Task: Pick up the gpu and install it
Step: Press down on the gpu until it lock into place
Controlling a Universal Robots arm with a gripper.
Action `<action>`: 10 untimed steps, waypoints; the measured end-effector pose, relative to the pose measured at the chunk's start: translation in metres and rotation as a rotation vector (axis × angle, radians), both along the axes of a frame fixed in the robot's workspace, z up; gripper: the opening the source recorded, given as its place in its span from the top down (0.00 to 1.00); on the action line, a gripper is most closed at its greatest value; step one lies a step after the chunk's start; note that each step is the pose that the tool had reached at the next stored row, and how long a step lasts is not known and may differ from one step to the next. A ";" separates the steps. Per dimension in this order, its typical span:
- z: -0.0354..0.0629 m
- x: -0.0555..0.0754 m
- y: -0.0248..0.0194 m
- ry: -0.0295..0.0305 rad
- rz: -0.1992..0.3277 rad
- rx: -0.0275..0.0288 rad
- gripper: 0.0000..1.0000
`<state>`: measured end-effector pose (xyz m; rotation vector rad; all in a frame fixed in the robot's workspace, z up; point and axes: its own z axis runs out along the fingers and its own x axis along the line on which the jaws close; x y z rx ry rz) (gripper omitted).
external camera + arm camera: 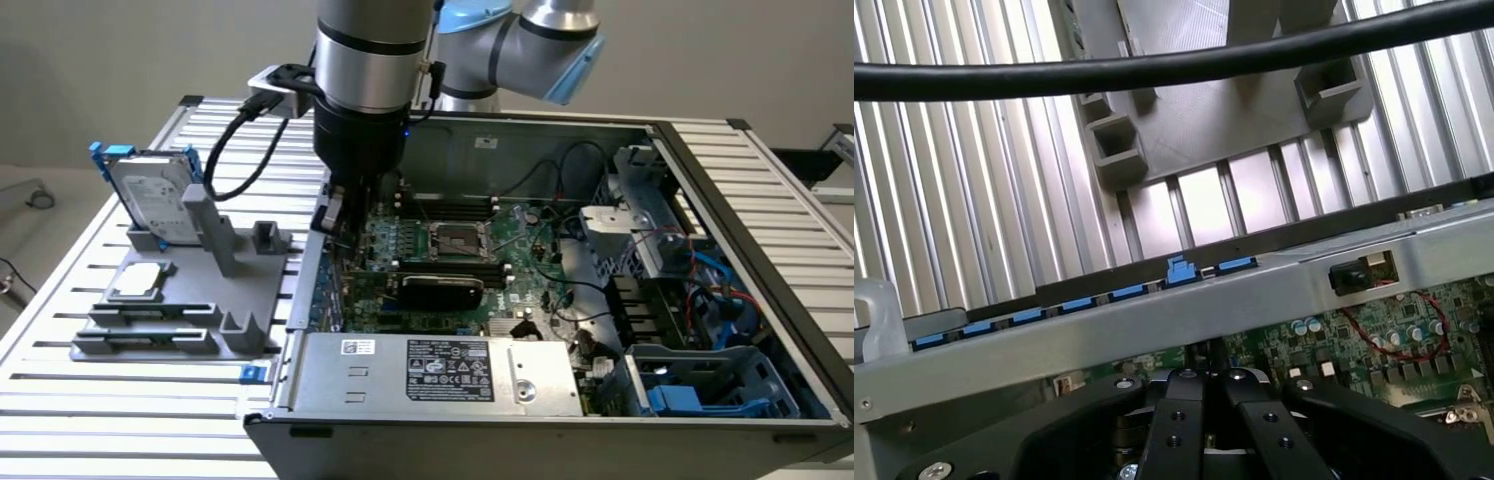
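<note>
The gpu (441, 290), seen by its black rounded shroud, stands on edge on the green motherboard (461, 240) inside the open computer case. My gripper (332, 224) hangs just inside the case wall on the exterior view's left, apart from the gpu. In the wrist view the gripper (1204, 385) has its two black fingers (1176, 420) pressed together with nothing visible between them. They hover over the motherboard (1394, 330) close to the case wall with its row of blue tabs (1179, 270).
A grey holder (174, 300) on the slatted table carries a silver hard drive in a blue frame (154, 190). The power supply (441, 370) fills the case's near side, and drive cages (641, 230) with cables crowd the exterior view's right. A black cable (1154, 65) crosses the wrist view.
</note>
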<state>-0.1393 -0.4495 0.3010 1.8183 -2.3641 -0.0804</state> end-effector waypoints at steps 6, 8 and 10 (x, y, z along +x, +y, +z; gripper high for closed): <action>-0.0004 0.000 0.0000 0.0052 0.000 0.0001 0.89; -0.0014 0.000 0.0000 0.0053 0.000 0.0002 0.89; -0.0027 0.000 0.0000 0.0054 0.000 0.0000 0.89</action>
